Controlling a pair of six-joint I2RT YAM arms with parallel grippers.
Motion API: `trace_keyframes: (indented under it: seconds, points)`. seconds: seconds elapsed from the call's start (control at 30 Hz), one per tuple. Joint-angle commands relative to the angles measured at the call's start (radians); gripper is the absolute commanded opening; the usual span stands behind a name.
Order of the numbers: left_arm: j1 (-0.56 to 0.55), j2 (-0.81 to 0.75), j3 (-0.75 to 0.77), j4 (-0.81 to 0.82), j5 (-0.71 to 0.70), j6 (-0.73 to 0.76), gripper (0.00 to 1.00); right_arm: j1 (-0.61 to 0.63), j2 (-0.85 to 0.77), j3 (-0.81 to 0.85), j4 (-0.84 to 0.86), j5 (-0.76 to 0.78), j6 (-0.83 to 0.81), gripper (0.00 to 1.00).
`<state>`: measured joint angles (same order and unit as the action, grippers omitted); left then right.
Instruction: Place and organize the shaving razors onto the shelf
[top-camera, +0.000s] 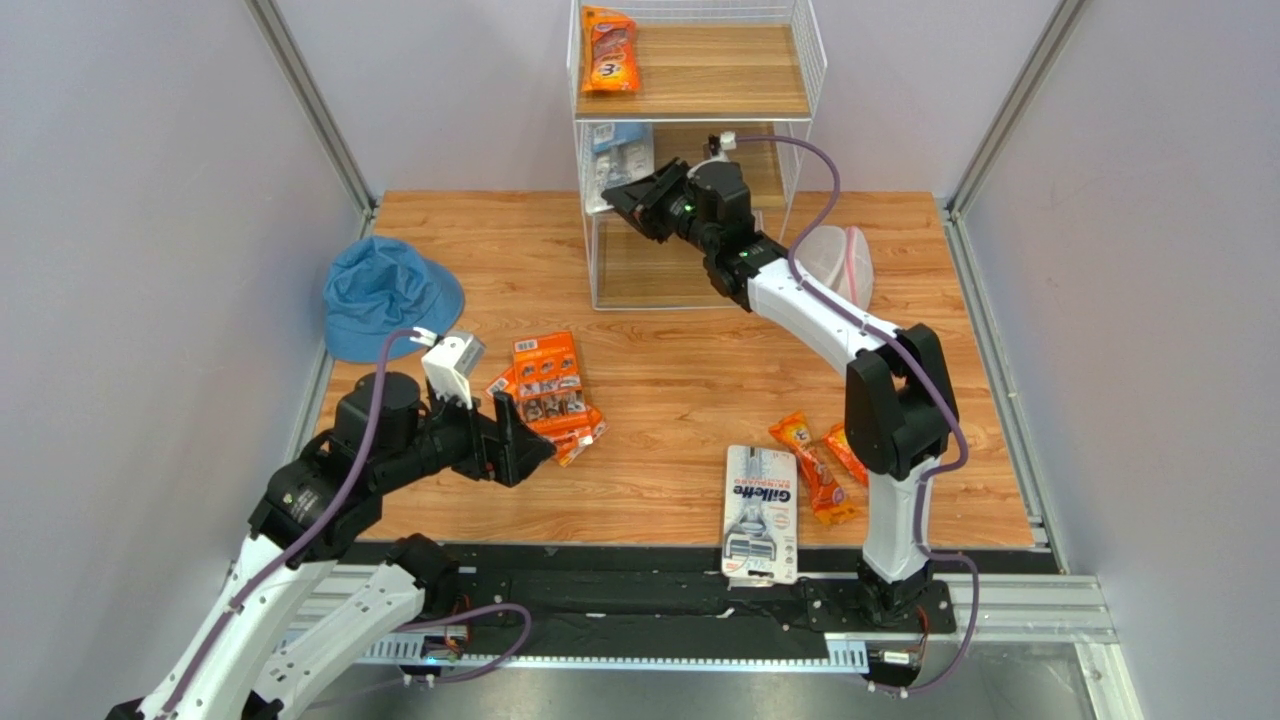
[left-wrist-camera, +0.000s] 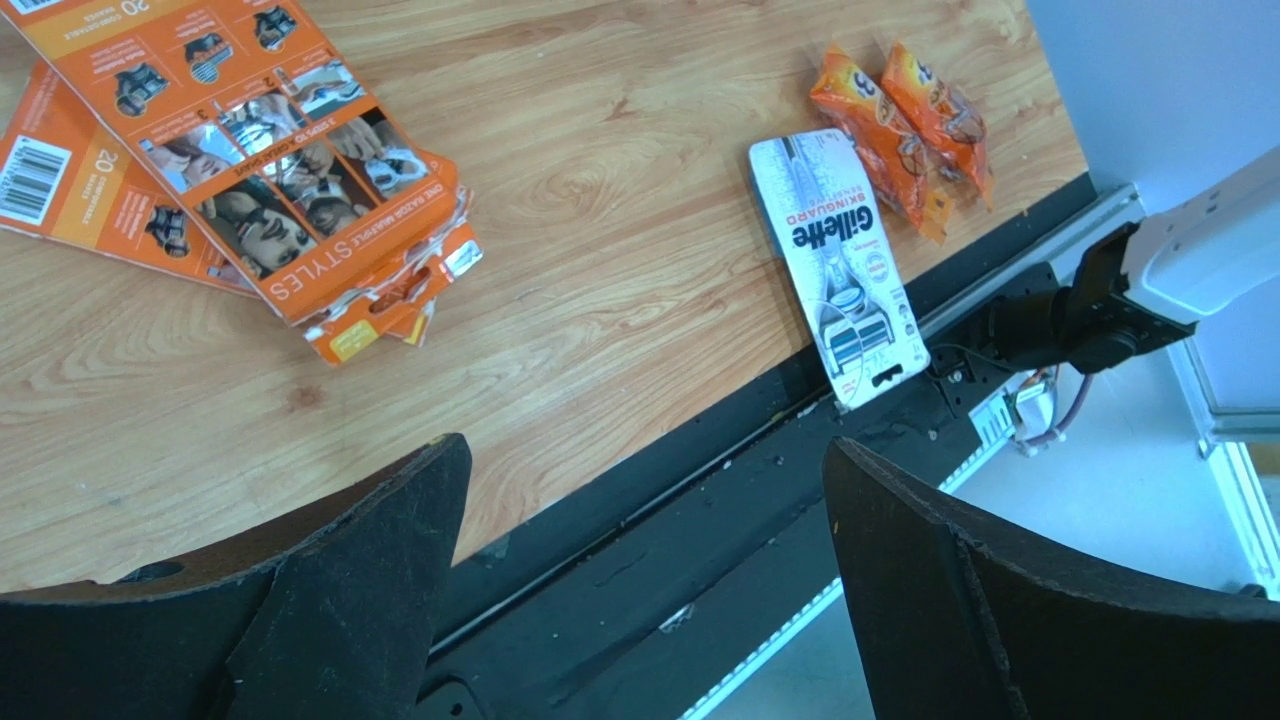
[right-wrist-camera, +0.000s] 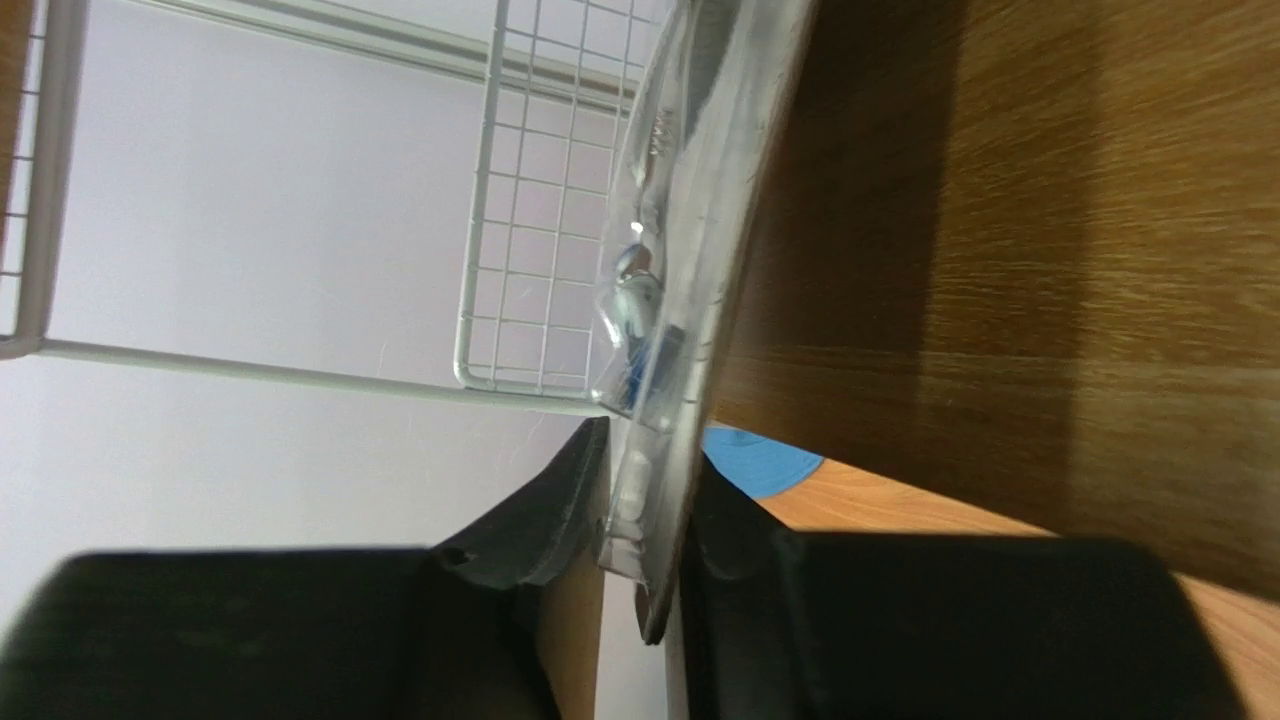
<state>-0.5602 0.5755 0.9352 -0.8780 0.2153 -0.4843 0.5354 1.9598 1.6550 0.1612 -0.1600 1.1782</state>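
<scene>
At the shelf (top-camera: 721, 75), the right gripper (right-wrist-camera: 654, 525) clamps a blister card (right-wrist-camera: 706, 225) edge-on — its long axis running across the jaws. Over the worktop (left-wrist-camera: 631, 225), the left gripper (left-wrist-camera: 646, 465) hangs with jaws agape.

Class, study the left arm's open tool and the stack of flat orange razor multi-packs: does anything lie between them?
Nothing visible does. The left tool is open, and only wooden table shows between it and the orange multi-packs. The Gillette blister card lies off to one side.
</scene>
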Motion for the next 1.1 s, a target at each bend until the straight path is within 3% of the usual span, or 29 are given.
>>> trace_keyframes:
  seconds: [0.0, 0.2, 0.37, 0.6, 1.07]
  points:
    - [0.005, -0.037, -0.004, 0.047, 0.030, -0.008, 0.96, -0.002, 0.034, 0.083, -0.028, -0.036, 0.012, 0.29]
    - [0.005, -0.068, -0.024, 0.062, 0.055, -0.016, 0.96, -0.003, 0.025, 0.062, -0.043, -0.023, 0.018, 0.51]
    - [0.005, -0.071, -0.029, 0.063, 0.062, -0.016, 0.96, -0.002, -0.012, 0.013, -0.046, -0.019, 0.012, 0.61]
    - [0.005, -0.062, -0.030, 0.077, 0.090, -0.011, 0.96, -0.003, -0.078, -0.069, -0.071, -0.007, -0.006, 0.84]
    - [0.005, -0.054, -0.042, 0.094, 0.102, -0.007, 0.95, 0.001, -0.174, -0.202, 0.009, -0.042, -0.020, 0.90]
